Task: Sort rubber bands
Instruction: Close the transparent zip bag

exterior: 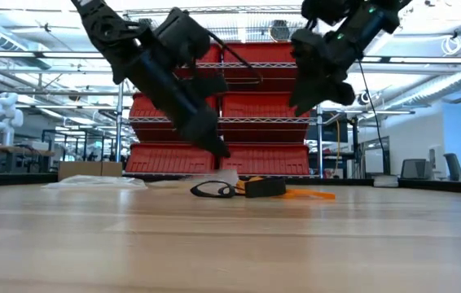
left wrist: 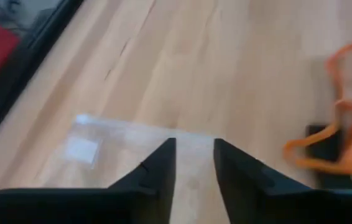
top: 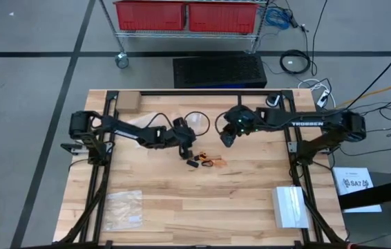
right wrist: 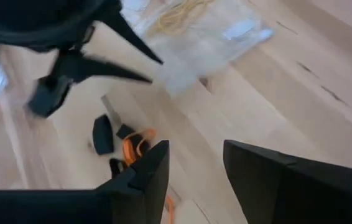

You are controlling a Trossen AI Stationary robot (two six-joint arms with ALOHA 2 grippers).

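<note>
Orange and black rubber bands (top: pixel 206 162) lie mid-counter. The left pincer (top: pixel 186 153), slightly parted and empty, hovers just beside them over a clear bag (left wrist: pixel 132 155). The right pincer (top: pixel 228 139) hangs open above, empty.

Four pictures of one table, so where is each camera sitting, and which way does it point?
High: overhead, straight down; both arms, left gripper beside the rubber bands.
Low: tabletop height, level across; both arms descend above the bands.
Left wrist: past its open fingers at a clear bag.
Right wrist: past its raised open gripper, down at the bands.
Shared: every view shows the orange bands.
</note>
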